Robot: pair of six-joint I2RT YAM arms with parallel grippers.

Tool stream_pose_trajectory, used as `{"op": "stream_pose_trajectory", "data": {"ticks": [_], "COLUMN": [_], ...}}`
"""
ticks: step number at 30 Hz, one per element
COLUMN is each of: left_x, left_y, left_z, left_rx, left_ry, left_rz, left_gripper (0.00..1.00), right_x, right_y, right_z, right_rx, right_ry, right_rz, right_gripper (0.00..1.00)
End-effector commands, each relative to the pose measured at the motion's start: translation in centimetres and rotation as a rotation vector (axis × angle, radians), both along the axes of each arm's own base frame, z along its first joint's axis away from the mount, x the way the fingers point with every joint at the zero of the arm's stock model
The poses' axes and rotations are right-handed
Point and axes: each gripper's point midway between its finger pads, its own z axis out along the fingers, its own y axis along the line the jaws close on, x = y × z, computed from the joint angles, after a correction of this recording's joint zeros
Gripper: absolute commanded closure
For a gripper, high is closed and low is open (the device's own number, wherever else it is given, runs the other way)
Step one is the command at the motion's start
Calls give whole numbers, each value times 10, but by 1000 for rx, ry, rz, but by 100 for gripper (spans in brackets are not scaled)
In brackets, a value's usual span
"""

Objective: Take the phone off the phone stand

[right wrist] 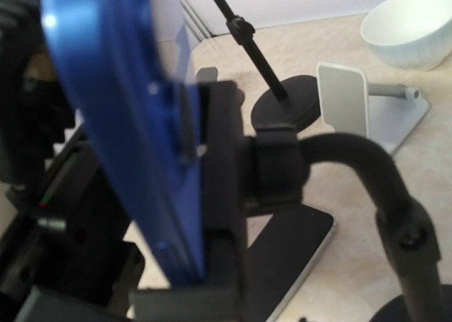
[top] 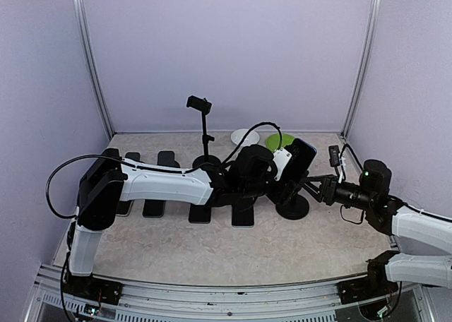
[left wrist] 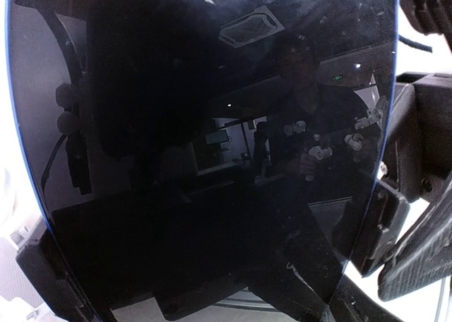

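Phone (top: 301,156), upright in the phone stand (top: 292,209), is met face-on by the nearer left end effector (top: 284,169), though whether it or the right end effector (top: 314,188) is clamped cannot be told.

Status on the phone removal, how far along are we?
Done: the left hand is up against the phone, and the right hand is by the neck of the phone stand. In hand: the pull-out itself; whether either hand has a firm grip is unclear. Left: the phone sits in the clamp, so it has yet to come out.
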Motion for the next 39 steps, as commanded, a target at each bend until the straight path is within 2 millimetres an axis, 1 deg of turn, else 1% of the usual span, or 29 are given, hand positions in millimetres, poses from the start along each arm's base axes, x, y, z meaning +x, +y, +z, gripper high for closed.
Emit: {"op": "stream_pose_trajectory", "data": {"ticks": [1,9,11,16,20,24,31,36,39], "left_x": [2,2,2,3,4,21,61,85,96], "left_y": [2,2,1,1,3,15,49,74,88], "left_z": [22,18,18,19,16,15,14,12,12], "left_rx": [-45,-35,-35,-34,-26,-26,-46,-36,-37], "left_ry": [-21,-19,-21,-23,-20,-3,31,32,35], "left_rz": [5,5,6,6,15,96,248,336,395], "left_gripper": [64,64,65,66,67,71,75,77,78], "right_x": [7,8,9,10,10,7,-1,-4,-5], "right_y": [6,5,5,4,4,1,-7,-16,-19], "right_z": [22,33,33,30,27,21,9,6,4], "right_rx": [35,40,36,30,22,-3,-28,-25,-19], "right_ry": [-50,-76,-77,-74,-66,-57,-33,-23,-13], "right_rz": [16,4,1,-3,-3,-12,-25,-40,-37], "right_gripper": [59,58,59,65,77,88,100,100,100]}}
